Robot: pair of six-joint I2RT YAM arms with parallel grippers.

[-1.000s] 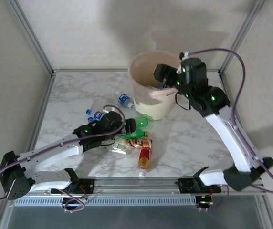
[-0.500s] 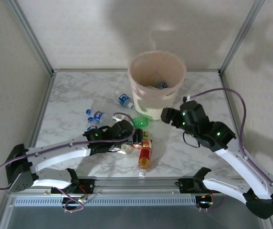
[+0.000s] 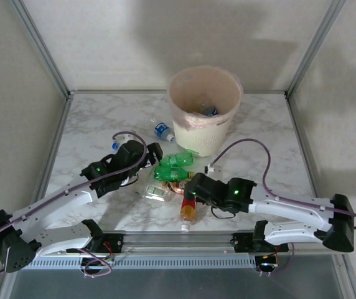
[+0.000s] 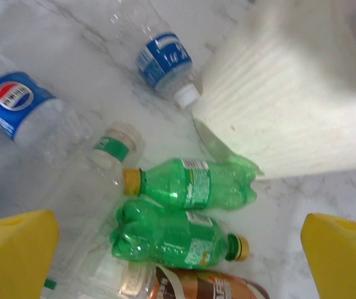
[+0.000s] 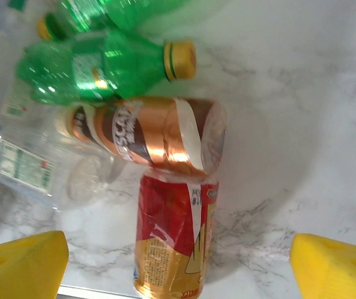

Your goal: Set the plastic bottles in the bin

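We find left end effector (image 4: pixel 178 249) and right end effector (image 5: pixel 178 265) spread wide, empty. Risk: green bottles (image 4: pixel 190 187) and red bottle (image 5: pixel 172 243) lie crowded; closing may pinch two or scatter them.

1. The right claw (image 3: pixel 190 188) has left the rim of the bin (image 3: pixel 218 134). A second ago it hung there, then dropped to the bin's near side. It now sits low over the desk, at the cap-less end of the red-labelled bottle (image 3: pixel 190 210).
2. The right arm, earlier raised high, now lies stretched along the desk's near edge.
3. The left claw (image 3: pixel 154 152) has drawn back leftward over the bottle pile.
4. The two green bottles (image 3: pixel 177 161), covered by that claw half a second ago, are in plain sight again.
5. The left arm now overlaps the blue-labelled bottles at the left.
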